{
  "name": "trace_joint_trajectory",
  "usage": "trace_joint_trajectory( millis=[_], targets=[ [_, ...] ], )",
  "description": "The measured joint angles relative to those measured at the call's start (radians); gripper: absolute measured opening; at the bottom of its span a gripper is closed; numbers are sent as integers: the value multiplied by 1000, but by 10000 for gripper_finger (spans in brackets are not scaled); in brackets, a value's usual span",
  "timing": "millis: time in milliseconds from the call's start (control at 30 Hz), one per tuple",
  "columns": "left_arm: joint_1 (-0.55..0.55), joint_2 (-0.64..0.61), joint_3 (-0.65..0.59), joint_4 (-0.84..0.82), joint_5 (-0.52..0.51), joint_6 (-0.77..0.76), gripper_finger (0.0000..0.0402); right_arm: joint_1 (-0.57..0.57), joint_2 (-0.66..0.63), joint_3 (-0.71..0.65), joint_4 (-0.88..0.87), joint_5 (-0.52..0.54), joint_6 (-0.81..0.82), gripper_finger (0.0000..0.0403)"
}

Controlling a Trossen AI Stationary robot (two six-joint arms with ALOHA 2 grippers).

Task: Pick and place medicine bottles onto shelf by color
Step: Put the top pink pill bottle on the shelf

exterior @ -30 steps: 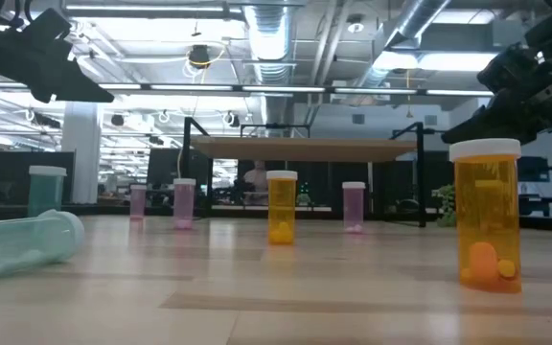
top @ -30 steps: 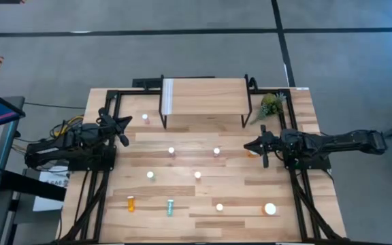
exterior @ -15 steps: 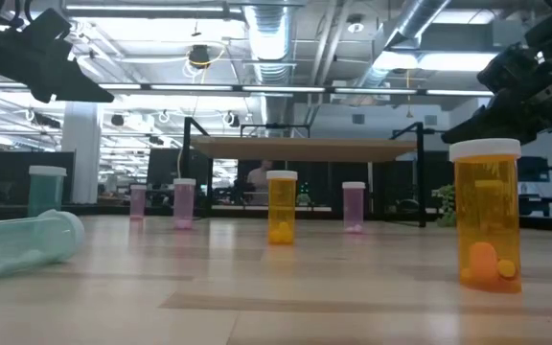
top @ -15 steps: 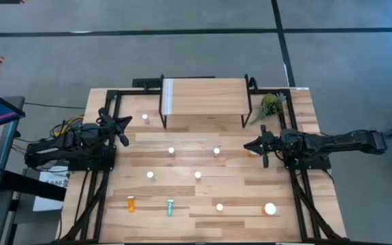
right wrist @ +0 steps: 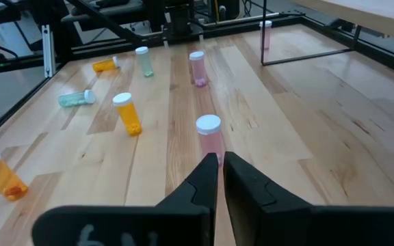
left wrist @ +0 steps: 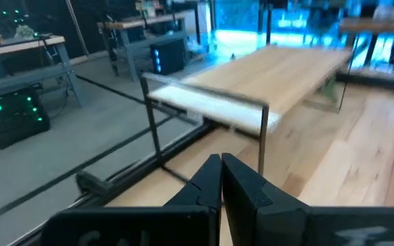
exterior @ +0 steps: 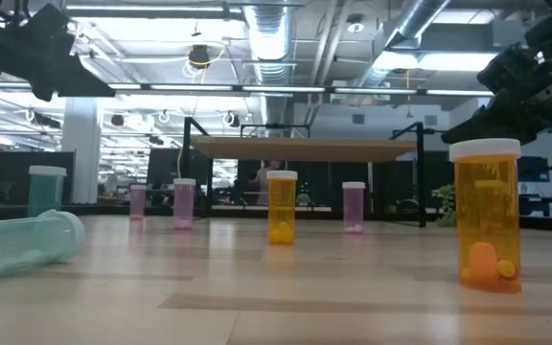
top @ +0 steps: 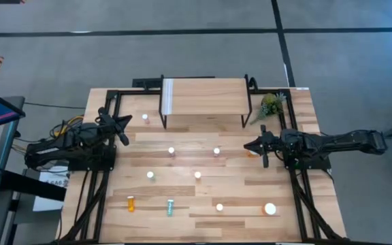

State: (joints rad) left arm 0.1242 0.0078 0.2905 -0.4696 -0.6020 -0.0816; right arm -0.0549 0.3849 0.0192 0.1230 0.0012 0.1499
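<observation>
Almost nothing has shifted since the earlier frames: in the low view the left arm's dark shape has edged slightly, while every bottle sits where it was. The left tool (top: 122, 128) hangs above the desk's (top: 284, 197) left side near the shelf's (top: 203, 95) left legs, its fingers clenched together on nothing. The right tool (top: 258, 149) hovers over the right side, fingers slightly parted and empty, aimed toward an upright pink bottle (right wrist: 208, 137) standing just ahead of it. The shelf top carries no bottles yet. The medicine bottles are scattered over the desk: pink ones in the middle, with one by the shelf's left leg (top: 145, 118), a slim orange bottle (top: 198, 176) upright, a teal bottle (top: 170, 207) and a small orange one (top: 131, 203) lying on their sides near the front, and a wide orange bottle (top: 270, 209) at the front right. The sorting looks not yet begun; neither tool is approaching a bottle yet. Next, the right tool would need to part its fingers further, descend around the pink bottle's body below the cap, and close without toppling it.
</observation>
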Motion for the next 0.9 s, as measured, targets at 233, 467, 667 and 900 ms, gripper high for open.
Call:
trace_joint_trajectory(
  millis=[233, 467, 667, 900],
  targets=[
    [0, 6, 0, 37, 41, -284, 0, 0, 0, 0, 0, 0, 0, 51],
    [0, 6, 0, 198, -80, -265, 0, 0, 0, 0, 0, 0, 0, 51],
    [0, 13, 1, 403, -162, -213, 0, 0, 0, 0, 0, 0, 0, 51],
    [0, 39, 0, 489, 106, -15, 0, 0, 0, 0, 0, 0, 0, 51]
  ],
)
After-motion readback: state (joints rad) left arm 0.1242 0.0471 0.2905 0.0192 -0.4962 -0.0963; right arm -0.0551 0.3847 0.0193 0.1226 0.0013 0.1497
